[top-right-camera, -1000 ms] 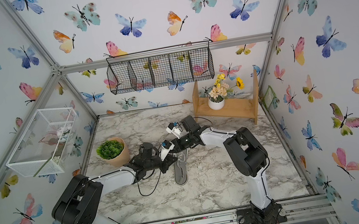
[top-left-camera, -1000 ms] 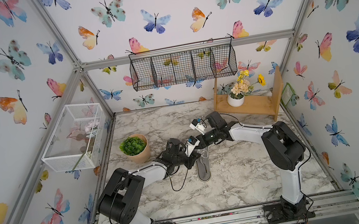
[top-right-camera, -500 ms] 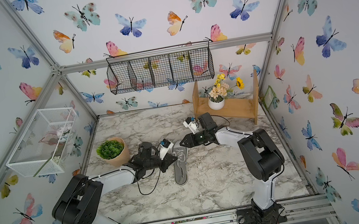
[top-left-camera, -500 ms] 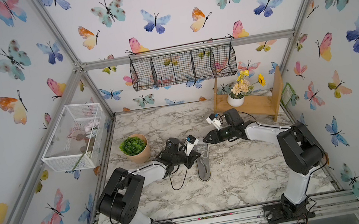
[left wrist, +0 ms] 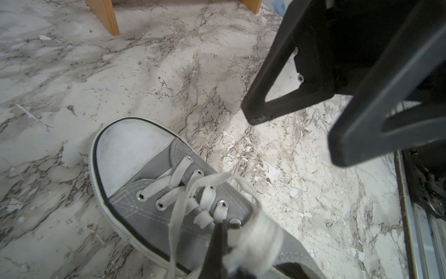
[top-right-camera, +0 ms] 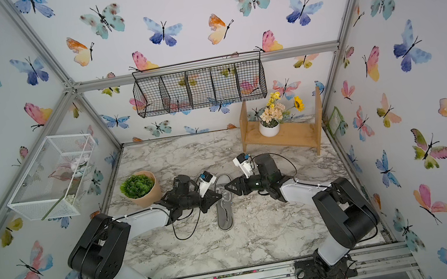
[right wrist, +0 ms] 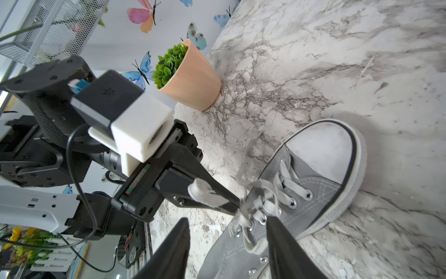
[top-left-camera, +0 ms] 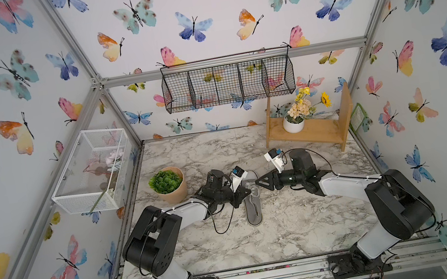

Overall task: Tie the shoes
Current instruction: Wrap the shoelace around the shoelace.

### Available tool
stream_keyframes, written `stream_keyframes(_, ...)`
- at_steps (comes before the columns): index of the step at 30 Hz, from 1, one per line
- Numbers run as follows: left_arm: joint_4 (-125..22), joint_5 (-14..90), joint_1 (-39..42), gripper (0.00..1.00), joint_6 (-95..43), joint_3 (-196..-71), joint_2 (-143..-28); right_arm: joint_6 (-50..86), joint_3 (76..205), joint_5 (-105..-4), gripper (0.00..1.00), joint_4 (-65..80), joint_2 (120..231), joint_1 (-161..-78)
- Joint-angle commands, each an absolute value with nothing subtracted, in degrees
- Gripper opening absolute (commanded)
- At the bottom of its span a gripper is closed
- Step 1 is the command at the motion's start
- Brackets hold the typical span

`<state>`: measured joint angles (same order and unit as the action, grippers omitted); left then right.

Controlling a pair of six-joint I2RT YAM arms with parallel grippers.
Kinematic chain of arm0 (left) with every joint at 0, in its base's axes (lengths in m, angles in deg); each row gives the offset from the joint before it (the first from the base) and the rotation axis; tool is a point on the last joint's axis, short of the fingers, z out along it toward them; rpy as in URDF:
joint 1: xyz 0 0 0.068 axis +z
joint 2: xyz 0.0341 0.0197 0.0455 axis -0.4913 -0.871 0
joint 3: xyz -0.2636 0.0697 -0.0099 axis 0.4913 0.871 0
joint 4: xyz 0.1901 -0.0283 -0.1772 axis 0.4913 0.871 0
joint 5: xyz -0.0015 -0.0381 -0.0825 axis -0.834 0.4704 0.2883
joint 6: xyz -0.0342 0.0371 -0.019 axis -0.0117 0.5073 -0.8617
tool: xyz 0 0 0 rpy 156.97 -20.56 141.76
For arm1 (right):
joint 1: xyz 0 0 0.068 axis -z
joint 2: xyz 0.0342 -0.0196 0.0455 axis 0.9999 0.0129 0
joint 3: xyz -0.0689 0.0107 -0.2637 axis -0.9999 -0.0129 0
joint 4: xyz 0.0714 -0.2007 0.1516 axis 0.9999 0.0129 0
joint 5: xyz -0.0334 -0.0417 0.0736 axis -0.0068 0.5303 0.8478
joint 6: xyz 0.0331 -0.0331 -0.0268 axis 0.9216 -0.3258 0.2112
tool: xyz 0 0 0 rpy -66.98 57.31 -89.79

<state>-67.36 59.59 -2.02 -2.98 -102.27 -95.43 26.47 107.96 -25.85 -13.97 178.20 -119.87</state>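
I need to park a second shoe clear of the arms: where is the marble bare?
Bare: the near strip of marble table, between the sneaker heel and the front rail; also the back stretch between potted plant and wooden shelf. Crowded: the middle, where left gripper and right gripper meet over the laces.

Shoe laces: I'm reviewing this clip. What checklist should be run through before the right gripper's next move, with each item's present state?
1. Left gripper shut on the lace: ok.
2. Right gripper open and empty: ok.
3. Shoe flat on its sole on the table: ok.
4. Free lace strand in view beside the shoe's toe end: ok.
5. Bow finished: not ok; no pair of loops shows.
6. Lace crossing pulled tight: cannot tell.
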Motion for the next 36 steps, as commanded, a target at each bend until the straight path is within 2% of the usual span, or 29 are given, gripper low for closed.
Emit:
stream_keyframes(1, -66.2, 61.7, -1.7, 0.00, -3.3, -103.5, -96.0, 29.8, 107.4, -29.6, 0.55, -19.3, 177.2, -121.5)
stream_keyframes(24, -65.9, 61.5, -1.7, 0.00, -3.3, -103.8, -96.3, 34.1, 113.3, -38.2, 0.50, -16.3, 184.2, -128.6)
stream_keyframes(31, -66.0, 61.2, -1.7, 0.00, -3.4, -103.8, -96.3, 34.5, 114.4, -42.6, 0.41, -13.0, 185.1, -129.4)
stream_keyframes(36, -66.0, 60.9, -1.7, 0.00, -3.6, -103.8, -96.3, 34.7, 114.0, -43.5, 0.26, -12.7, 185.1, -129.4)
